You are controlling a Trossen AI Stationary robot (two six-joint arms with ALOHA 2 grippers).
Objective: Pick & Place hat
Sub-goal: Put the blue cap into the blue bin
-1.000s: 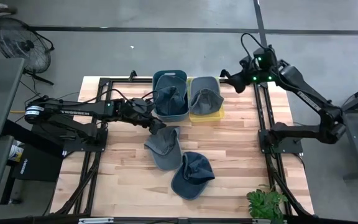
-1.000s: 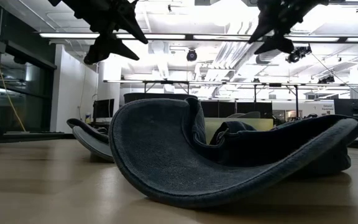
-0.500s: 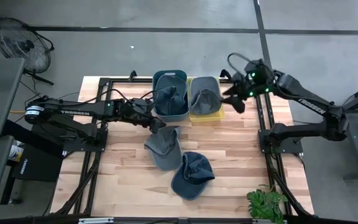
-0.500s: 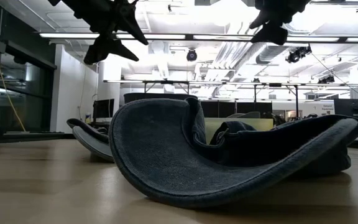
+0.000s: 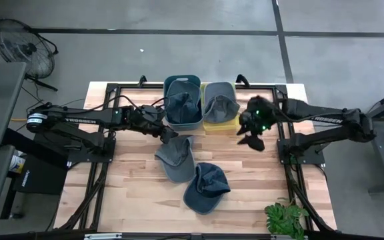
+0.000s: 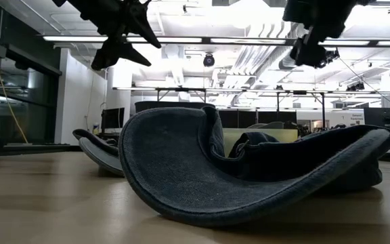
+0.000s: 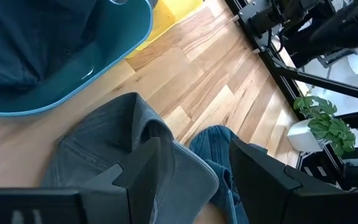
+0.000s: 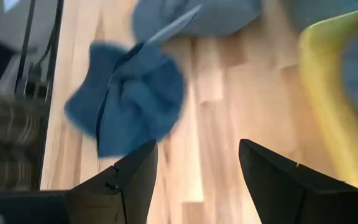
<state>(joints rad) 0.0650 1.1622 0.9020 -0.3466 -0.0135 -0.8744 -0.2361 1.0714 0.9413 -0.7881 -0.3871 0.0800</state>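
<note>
Two blue-grey hats (image 5: 176, 157) on table

**Two dark arms, matte black throughout**

The left arm (image 5: 79, 119) is black, built of slim tubular links with white lettering along the forearm; a round silver-rimmed joint cap sits at its shoulder end; thin black cables loop over the wrist. The right arm (image 5: 325, 120) matches it, with white lettering on its link; small green lights glow at its wrist. The left gripper (image 7: 191, 171) has two flat, angular, matte black fingers with chamfered tips; the right gripper (image 8: 197, 171) has the same wedge-shaped black fingers.
</note>
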